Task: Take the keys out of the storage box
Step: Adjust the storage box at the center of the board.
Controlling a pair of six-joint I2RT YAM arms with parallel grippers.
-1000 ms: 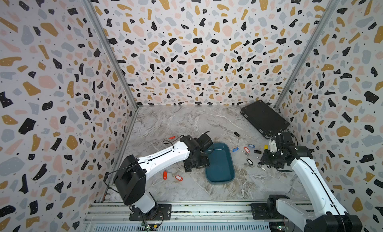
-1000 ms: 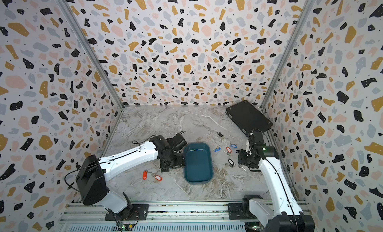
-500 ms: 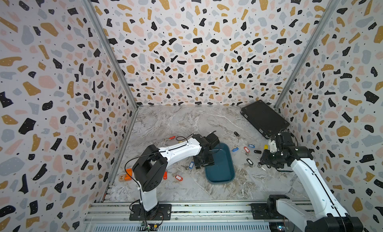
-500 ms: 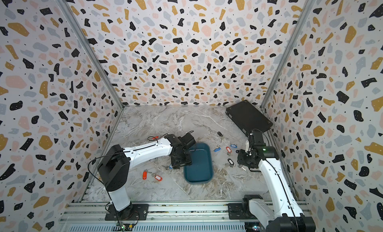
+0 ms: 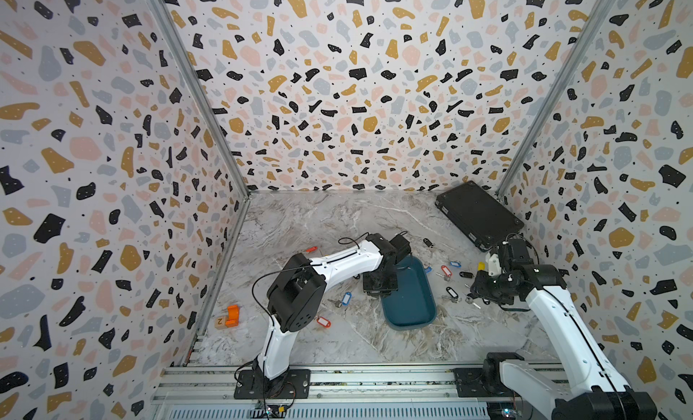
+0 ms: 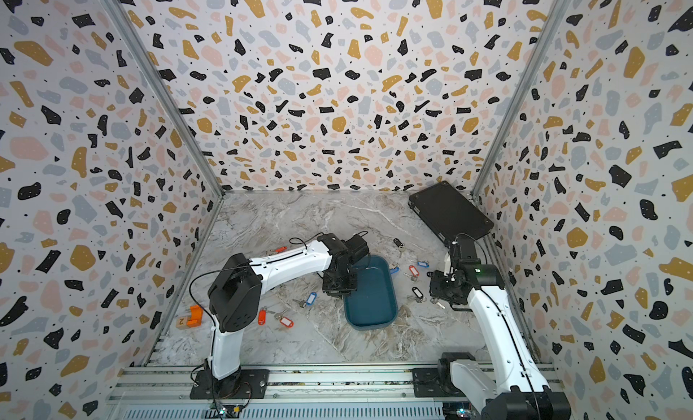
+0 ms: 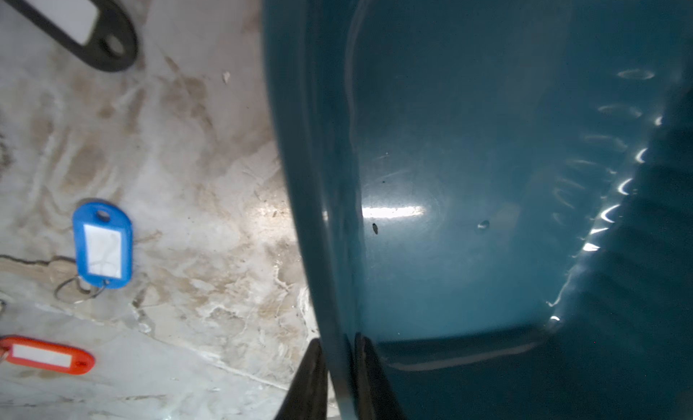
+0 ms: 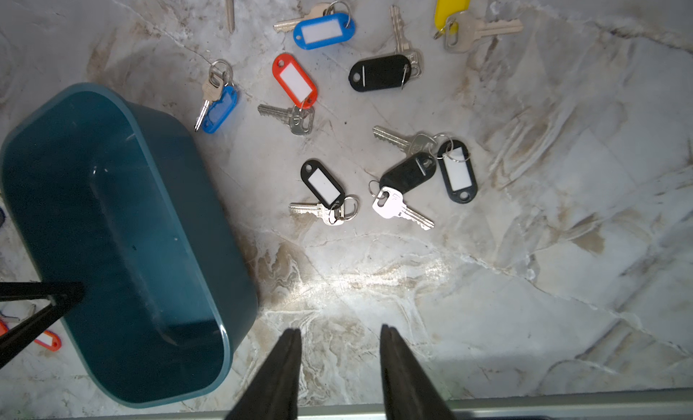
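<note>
The storage box is a dark teal tray on the marble table, and I see nothing inside it. My left gripper is shut on its left rim, one finger outside and one inside the wall. The keys lie on the table on both sides of the box. Several, with red, blue, black and yellow tags, are to its right. A blue-tagged one and a red-tagged one are to its left. My right gripper hangs open over bare table right of the box.
A flat black case lies in the back right corner. An orange block sits by the left wall. Patterned walls close three sides, and a metal rail runs along the front.
My left arm has swung right to the box and its jaws have closed from wide open onto the box's left rim. The right arm has not moved.
</note>
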